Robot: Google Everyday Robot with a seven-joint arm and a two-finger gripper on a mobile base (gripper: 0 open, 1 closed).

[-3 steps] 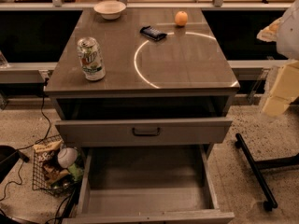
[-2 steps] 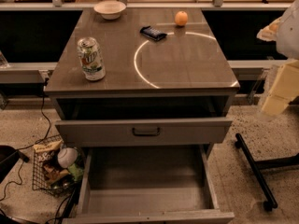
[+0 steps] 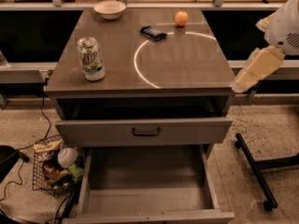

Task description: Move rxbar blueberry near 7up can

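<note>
Down on the floor at the far left sits a wire basket [image 3: 44,171] stuffed with snack bags and a pale round thing, a black cable trailing past it. Above it, on the brown tabletop [image 3: 196,69], the 7up can [image 3: 91,59] stands upright near the front left corner, with bare surface all round it. Farther back, at the far edge and a little to the right of the can, is a pale shallow bowl [image 3: 110,9].

Below the top, the upper drawer [image 3: 145,130] is pulled out a little and the bottom drawer [image 3: 145,190] is pulled far out.

Moving on to the middle, a thin bright ring [image 3: 136,64] curves across the surface. The rxbar blueberry [image 3: 153,32] lies flat at the far part of that ring, its dark wrapper turned at a slant, well apart from the can, which is nearer the front and off to the left. Just beyond the bar to the right, near the back edge, is a round orange [image 3: 181,18], close by but not touching it.

At the right side the robot's white arm comes in from the edge, and its pale end effector [image 3: 256,70] hangs off the right rim of the tabletop, over the floor, well apart from the bar. From where I stand I cannot tell whether it is open or closed; it holds nothing that I can see. Below it a black wheeled leg [image 3: 254,171] stretches over the speckled floor.
</note>
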